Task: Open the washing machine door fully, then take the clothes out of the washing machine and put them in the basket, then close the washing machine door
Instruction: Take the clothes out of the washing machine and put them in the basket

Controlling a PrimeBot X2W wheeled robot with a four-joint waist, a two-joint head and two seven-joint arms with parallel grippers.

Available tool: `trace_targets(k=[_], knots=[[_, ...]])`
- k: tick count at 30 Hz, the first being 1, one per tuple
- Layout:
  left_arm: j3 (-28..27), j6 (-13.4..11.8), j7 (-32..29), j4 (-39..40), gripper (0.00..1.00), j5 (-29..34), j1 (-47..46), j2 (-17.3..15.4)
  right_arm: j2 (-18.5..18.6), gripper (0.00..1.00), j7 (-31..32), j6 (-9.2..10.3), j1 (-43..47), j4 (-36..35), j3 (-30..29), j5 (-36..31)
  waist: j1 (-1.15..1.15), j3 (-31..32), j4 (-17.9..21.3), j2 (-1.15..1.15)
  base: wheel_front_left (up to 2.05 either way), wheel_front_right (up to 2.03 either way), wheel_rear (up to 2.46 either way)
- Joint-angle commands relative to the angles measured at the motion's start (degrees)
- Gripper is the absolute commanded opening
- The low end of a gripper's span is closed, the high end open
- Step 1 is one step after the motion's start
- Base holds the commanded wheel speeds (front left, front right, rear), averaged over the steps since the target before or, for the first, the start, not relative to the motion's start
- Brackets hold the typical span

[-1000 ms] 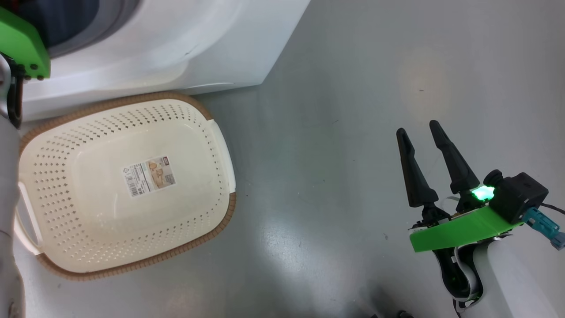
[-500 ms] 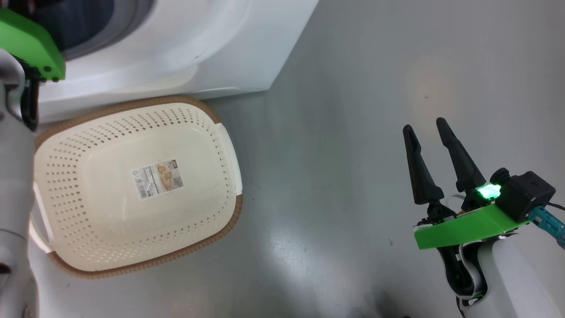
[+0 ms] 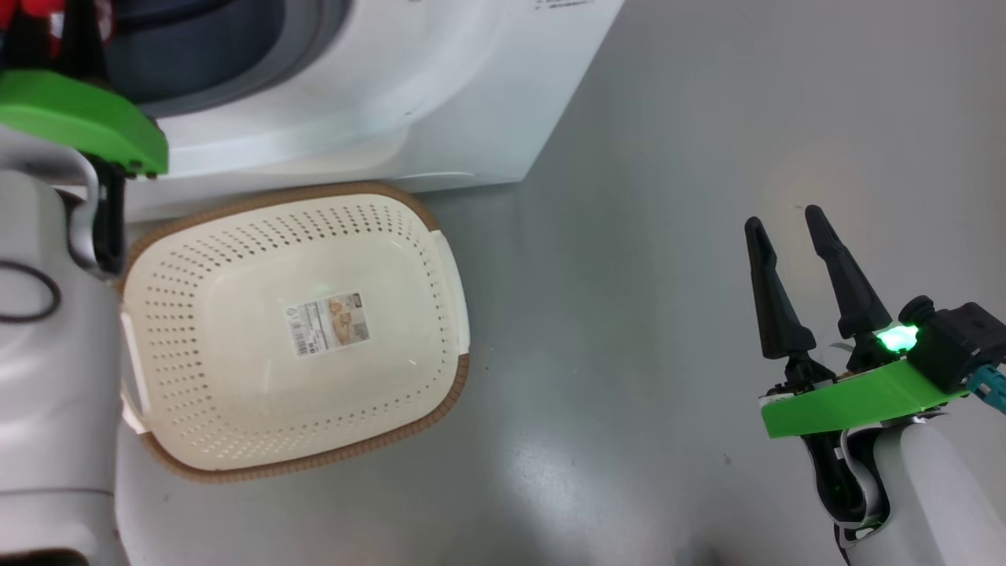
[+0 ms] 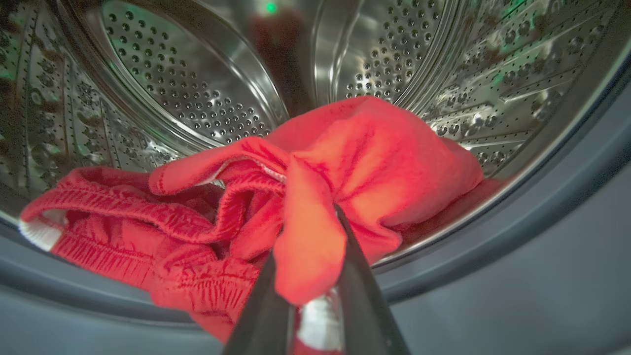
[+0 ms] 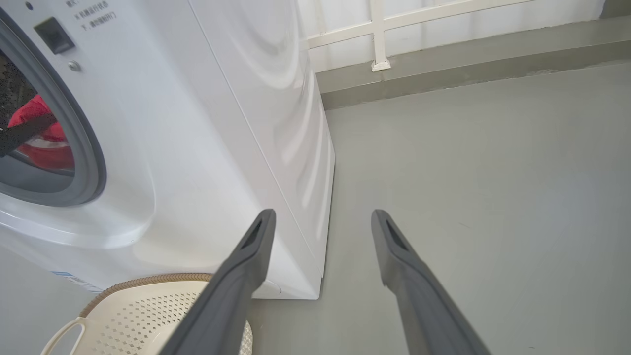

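Since a second ago your head camera has swung, so the whole picture has slid to the right. More of the washing machine point(image 3: 440, 86) opening shows now, with a strip of red at the top left corner. The things themselves have not moved.

On the left, your left hand point(image 4: 309, 246) is inside the drum point(image 4: 187, 93), its two fingers pressed in on a fold of the clothes point(image 4: 374, 158) and pinching it. The red clothes lie heaped on the drum floor against the front lip. The grey rubber ring point(image 4: 542, 222) curves just below them, between the heap and the outside.

In the head view your pale left forearm point(image 3: 47, 354) runs close beside the left edge of the basket point(image 3: 196, 314). The basket sits on the floor point(image 3: 629, 236), up against the foot of the machine, with only a label point(image 3: 328, 324) on its bottom.

On the right, your right hand point(image 3: 783, 217) hangs over bare floor, well apart from the basket. Its fingers are spread wide as before, with nothing between them.
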State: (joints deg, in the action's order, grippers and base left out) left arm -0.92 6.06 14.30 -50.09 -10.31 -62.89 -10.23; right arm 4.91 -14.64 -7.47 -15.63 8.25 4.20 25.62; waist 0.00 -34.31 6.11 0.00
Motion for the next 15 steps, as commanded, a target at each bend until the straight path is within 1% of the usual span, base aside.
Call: trace_targets(k=[1, 15], knots=[[-1.6, -0.1, 0.7, 3.0, 0.00, 0.3, 1.9, -2.0, 0.5, 1.00, -0.4, -0.02, 1.0, -1.3, 0.8, 0.3, 0.00, 1.0, -0.9, 0.00, 0.00, 0.00, 0.00], [-7.8, 0.9, 0.7, 21.5, 0.00, 2.7, 16.8, 4.2, 1.0, 1.00, -0.4, -0.02, 3.0, -1.2, -0.9, 0.1, 0.00, 4.7, -4.0, 0.00, 0.00, 0.00, 0.00]])
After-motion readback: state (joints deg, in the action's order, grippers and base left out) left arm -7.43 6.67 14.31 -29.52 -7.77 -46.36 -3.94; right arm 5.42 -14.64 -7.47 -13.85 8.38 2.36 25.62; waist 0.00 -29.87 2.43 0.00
